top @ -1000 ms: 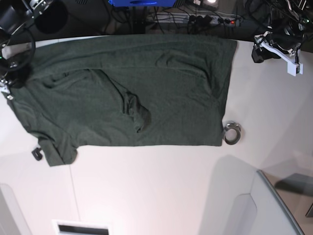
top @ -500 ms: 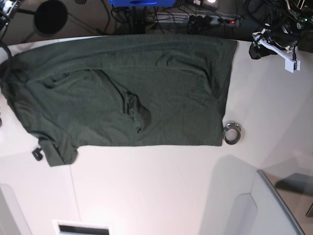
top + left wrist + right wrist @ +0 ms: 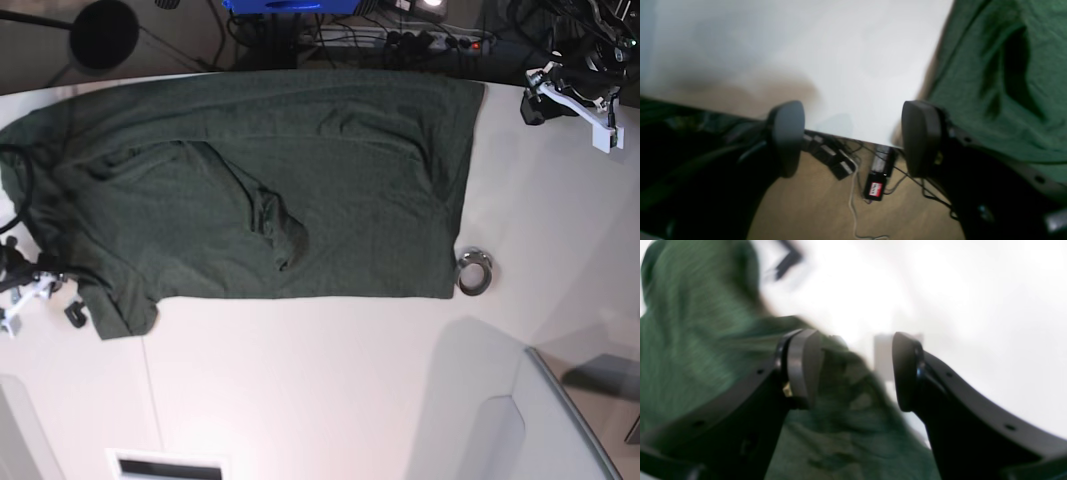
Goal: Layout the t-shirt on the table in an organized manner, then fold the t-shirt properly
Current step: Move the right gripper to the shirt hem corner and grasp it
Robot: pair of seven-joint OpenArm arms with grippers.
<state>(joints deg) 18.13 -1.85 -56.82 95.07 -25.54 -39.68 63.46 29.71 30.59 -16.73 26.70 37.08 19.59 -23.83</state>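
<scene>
Right wrist view, nearest first: the right gripper fills the lower frame, its two dark jaws standing apart with nothing clamped between them; the picture is blurred; the t-shirt spreads under and behind the left-hand jaw, filling the left half of the frame, and a fold of it runs into the gap between the jaws from below; white table fills the upper right.

Left wrist view: the left gripper is wide and empty; its jaws frame the table's edge, with floor and cables below; the green cloth lies off to the right of the frame, just beside the right-hand jaw, apart from it as far as can be told.

Base view: the shirt lies spread over the upper half of the tabletop, its long axis running left to right across the frame; a sleeve corner hangs down at the lower left, and a rumpled fold sits left of centre; a small metal ring rests just beside the shirt's lower right corner; the right gripper shows at the far left edge, just beside that sleeve corner, so it appears the nearer arm for smoothing there; the left gripper hangs at the upper right, near the shirt's right-hand edge but off it.
</scene>
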